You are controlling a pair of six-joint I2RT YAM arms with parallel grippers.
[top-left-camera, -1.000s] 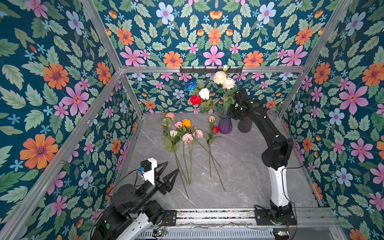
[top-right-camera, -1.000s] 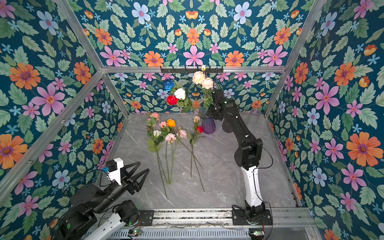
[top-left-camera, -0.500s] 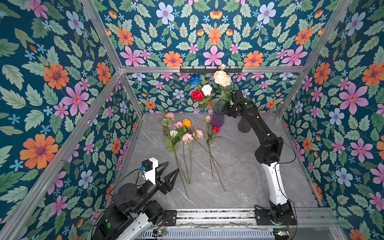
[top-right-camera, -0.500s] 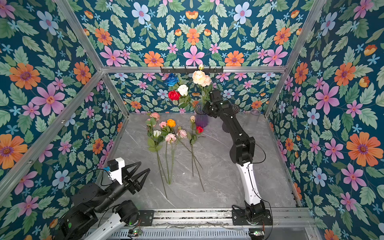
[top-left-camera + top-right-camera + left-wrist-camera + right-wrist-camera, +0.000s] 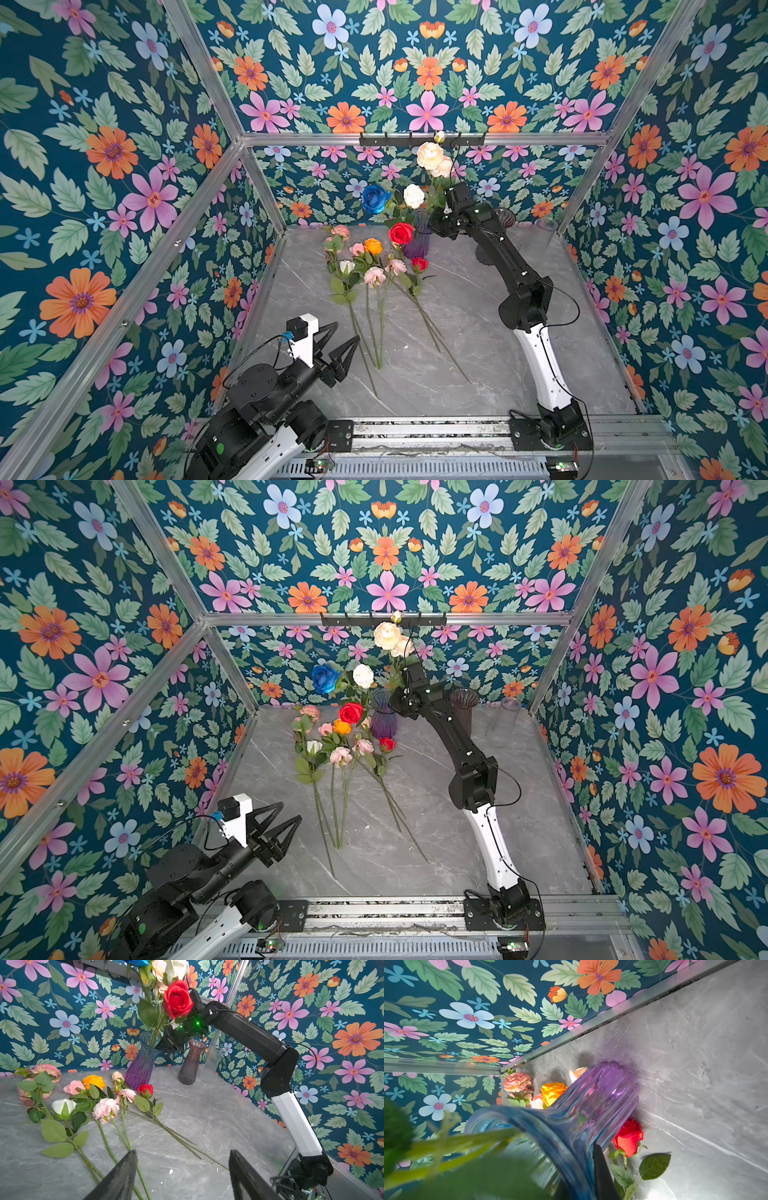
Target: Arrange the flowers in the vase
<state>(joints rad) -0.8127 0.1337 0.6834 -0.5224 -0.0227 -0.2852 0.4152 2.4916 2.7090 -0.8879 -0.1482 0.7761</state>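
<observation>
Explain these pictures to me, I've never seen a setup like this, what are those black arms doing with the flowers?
Two robot arms stand at a grey table inside a box papered with printed flowers. Two pictures look down from overhead; the other two come from cameras on the arms' wrists. Several artificial flowers lie loose on the table; more stand in a purple vase. The right gripper is shut on that vase's rim. The left gripper hangs open and empty near the front.
</observation>
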